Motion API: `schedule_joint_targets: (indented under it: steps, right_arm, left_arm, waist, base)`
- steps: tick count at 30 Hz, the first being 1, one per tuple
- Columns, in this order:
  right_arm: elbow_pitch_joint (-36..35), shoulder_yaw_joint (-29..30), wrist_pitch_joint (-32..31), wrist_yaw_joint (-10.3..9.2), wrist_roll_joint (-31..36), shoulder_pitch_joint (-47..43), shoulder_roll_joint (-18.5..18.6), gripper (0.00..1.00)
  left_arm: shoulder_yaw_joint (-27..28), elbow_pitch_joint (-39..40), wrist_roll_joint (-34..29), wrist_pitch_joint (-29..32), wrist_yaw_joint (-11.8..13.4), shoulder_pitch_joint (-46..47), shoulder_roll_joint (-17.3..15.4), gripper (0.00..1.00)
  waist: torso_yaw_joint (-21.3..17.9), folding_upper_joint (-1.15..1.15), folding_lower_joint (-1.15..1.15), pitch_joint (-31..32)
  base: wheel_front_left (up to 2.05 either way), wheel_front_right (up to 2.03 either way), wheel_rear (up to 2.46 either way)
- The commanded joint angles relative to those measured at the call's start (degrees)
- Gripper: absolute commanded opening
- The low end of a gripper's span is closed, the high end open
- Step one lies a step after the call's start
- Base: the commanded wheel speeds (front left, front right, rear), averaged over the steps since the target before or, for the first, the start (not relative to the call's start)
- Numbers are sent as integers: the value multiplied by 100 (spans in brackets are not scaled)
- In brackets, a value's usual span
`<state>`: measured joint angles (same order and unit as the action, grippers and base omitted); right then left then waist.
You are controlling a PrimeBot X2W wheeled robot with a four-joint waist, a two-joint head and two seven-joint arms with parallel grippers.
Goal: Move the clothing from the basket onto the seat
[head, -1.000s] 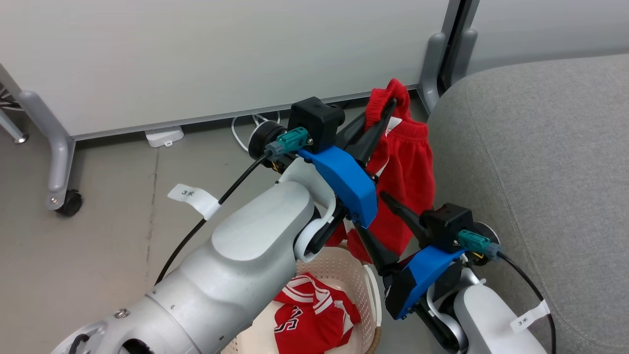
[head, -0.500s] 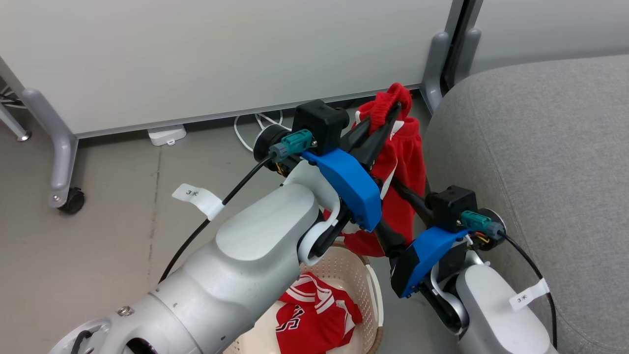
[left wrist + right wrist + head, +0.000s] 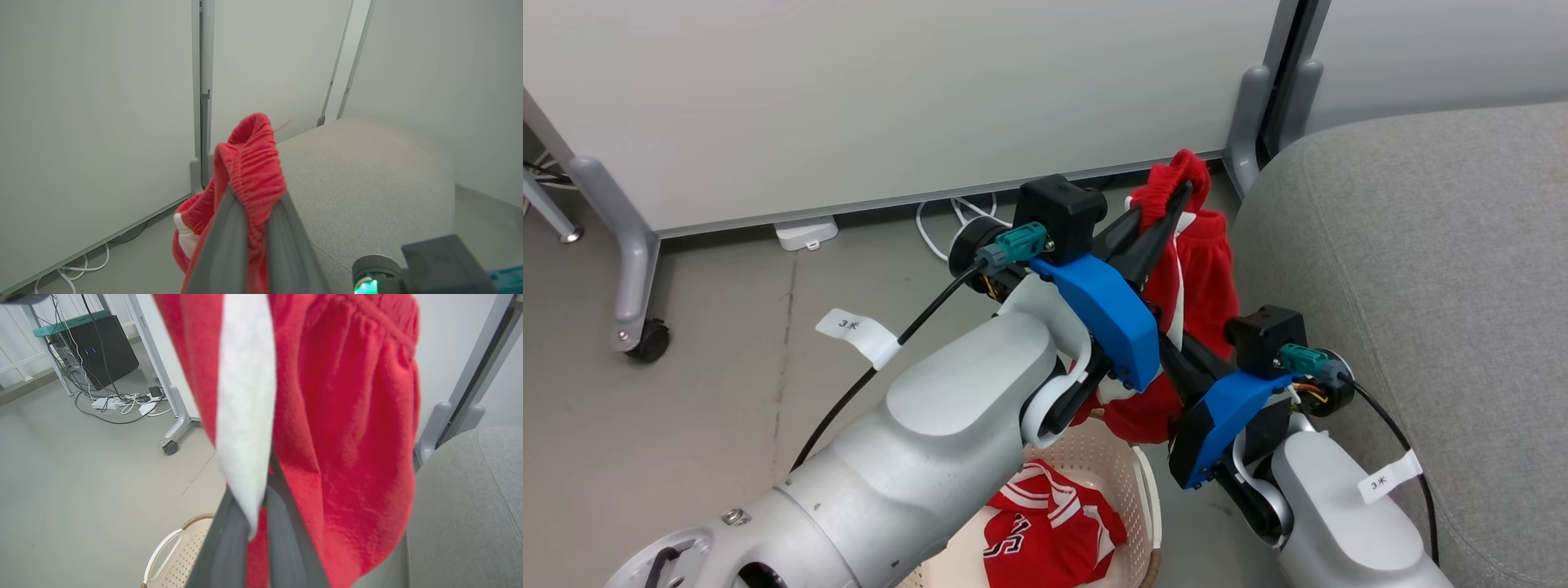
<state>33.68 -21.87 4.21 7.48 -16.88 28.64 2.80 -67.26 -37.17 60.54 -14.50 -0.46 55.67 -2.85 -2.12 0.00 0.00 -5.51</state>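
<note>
Grey floor [image 3: 727, 367], white partition [image 3: 890, 98] behind. Red shorts [image 3: 1209, 269] hang above the basket [image 3: 1147, 490], short of the seat [image 3: 1421, 245] beside it. The left gripper [image 3: 1176, 192] pinches the waistband, and the right gripper [image 3: 259, 486] seemingly clamps the white stripe. Red jersey [image 3: 1045, 531] lies inside the basket. Neither garment placed yet.

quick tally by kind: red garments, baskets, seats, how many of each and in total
basket: 1
seat: 1
red garments: 2, the held garment up in the left gripper, the other garment lying in the basket
total: 4
</note>
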Motion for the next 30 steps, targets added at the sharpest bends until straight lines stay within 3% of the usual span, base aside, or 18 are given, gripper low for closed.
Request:
schedule_joint_targets:
  steps: [1,15,16,17,18,19,20,30]
  right_arm:
    - [36,-19,37,3,-46,106,17,0]
    - [229,-74,150,3,-163,155,17,0]
    - [240,-75,155,3,-156,157,17,0]
    - [248,-75,159,3,-158,158,17,0]
    - [256,-74,158,3,-160,160,17,0]
    - [263,-74,157,3,-163,164,17,0]
    - [271,-74,158,3,-161,167,17,0]
    - [300,-30,161,3,-137,167,17,0]
  left_arm:
    - [1,-17,17,-34,30,118,-5,0]
    - [-84,-203,128,-65,16,117,-6,0]
    - [-99,-216,144,-65,8,114,-6,11]
    - [-114,-228,148,-64,1,118,-6,48]
    - [-125,-235,166,-65,-4,127,-6,74]
    - [-140,-246,178,-65,-4,137,-6,92]
    - [-156,-262,183,-61,0,143,-6,100]
    - [-225,-365,233,-61,42,150,-6,100]
  waist:
    - [-8,0,0,2]
    - [-54,0,0,37]
    - [-55,0,0,40]
    - [-53,0,0,44]
    - [-52,0,0,46]
    - [-50,0,0,48]
    - [-50,0,0,49]
    - [-41,0,0,57]
  base:
    - [0,0,0]
    - [0,0,0]
    - [0,0,0]
    - [0,0,0]
    - [0,0,0]
    - [0,0,0]
    - [0,0,0]
    - [0,0,0]
